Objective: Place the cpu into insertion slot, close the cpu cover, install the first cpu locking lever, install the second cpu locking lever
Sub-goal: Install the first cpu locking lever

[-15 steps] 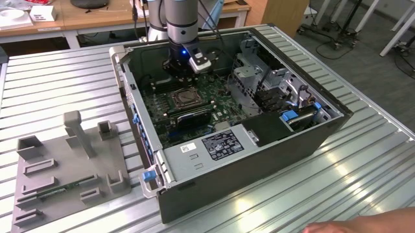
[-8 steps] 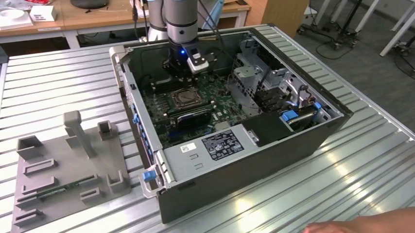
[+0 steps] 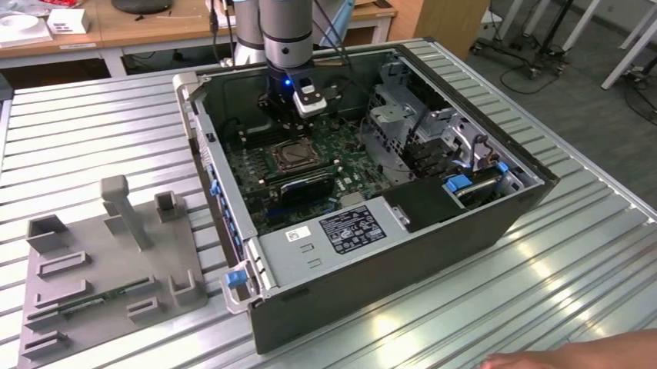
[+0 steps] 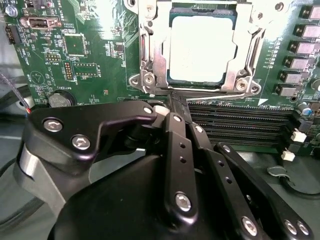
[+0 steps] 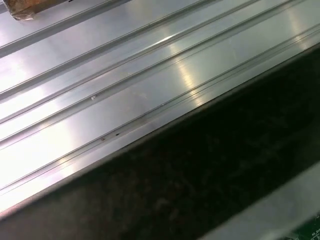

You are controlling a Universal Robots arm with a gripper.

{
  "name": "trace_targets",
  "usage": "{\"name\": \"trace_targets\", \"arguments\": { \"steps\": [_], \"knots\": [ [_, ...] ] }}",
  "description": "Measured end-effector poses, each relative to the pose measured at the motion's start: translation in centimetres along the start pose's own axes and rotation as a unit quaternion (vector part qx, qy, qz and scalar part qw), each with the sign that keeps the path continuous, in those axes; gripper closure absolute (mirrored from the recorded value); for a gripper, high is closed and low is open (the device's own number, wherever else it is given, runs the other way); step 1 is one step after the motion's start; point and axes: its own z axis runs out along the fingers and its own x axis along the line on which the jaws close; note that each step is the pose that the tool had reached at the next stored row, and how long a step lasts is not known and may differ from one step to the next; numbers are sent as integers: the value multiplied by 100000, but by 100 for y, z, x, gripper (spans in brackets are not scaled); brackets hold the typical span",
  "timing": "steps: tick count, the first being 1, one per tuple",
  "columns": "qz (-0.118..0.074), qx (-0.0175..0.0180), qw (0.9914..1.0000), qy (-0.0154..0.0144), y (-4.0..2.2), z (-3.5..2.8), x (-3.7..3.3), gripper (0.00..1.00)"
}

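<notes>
Cpu (image 4: 200, 47) is sitting in the insertion slot (image 3: 275, 154), centre-left of the exterior frame, inside the open computer case (image 3: 411, 254). In the second wrist view the cpu cover (image 4: 151, 45) is lying flat over it, with the chip top showing through the cut-out. My gripper (image 4: 175, 100) is pinched together with nothing between the fingers as far as I can see. The tips are sitting right at the socket edge facing the memory slots (image 4: 240, 117). They're either touching or just shy of the thin locking lever (image 4: 215, 91) running along that edge; I can't tell which. I also can't tell whether it's the first or second lever, or whether it's hooked under its catch. Judgement: I'm working the lever step; cpu and cover look done. Doing it well means landing the tips squarely on the rod, not on the cover plate or the green circuit board (image 4: 100, 55). It also means pushing down and sideways together so the rod slips under its tab. Going slow matters, since a springy wire can pop off a narrow tip. I'm also steering clear of the memory slot latches. In the first wrist view I'm seeing the ribbed metal table (image 5: 125, 75), no help for alignment.
</notes>
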Motion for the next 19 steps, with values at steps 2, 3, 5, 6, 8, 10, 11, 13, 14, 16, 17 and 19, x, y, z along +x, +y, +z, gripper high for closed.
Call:
{"name": "trace_targets", "arguments": {
  "steps": [2, 3, 5, 6, 8, 10, 11, 13, 14, 16, 17, 19],
  "knots": [
    [33, -220, 100000, 110, 0, 0, 0, 89],
    [69, -534, 99998, 292, 0, 0, 0, 89],
    [179, -1434, 99987, 777, 0, 0, 0, 89],
    [211, -1703, 99981, 925, 0, 0, 0, 89],
    [254, -2021, 99973, 1102, 0, 0, 0, 89],
    [269, -2106, 99971, 1149, -2, 0, -1, 89],
    [268, -2157, 99969, 1174, -3, 0, -2, 89],
    [284, -2261, 99966, 1232, -10, 0, -6, 89],
    [291, -2312, 99965, 1257, -17, 0, -10, 89],
    [324, -2538, 99958, 1384, -41, -1, -23, 89],
    [351, -2742, 99951, 1496, -56, -2, -31, 89],
    [398, -3180, 99934, 1733, -85, -2, -47, 89]
  ]
}}
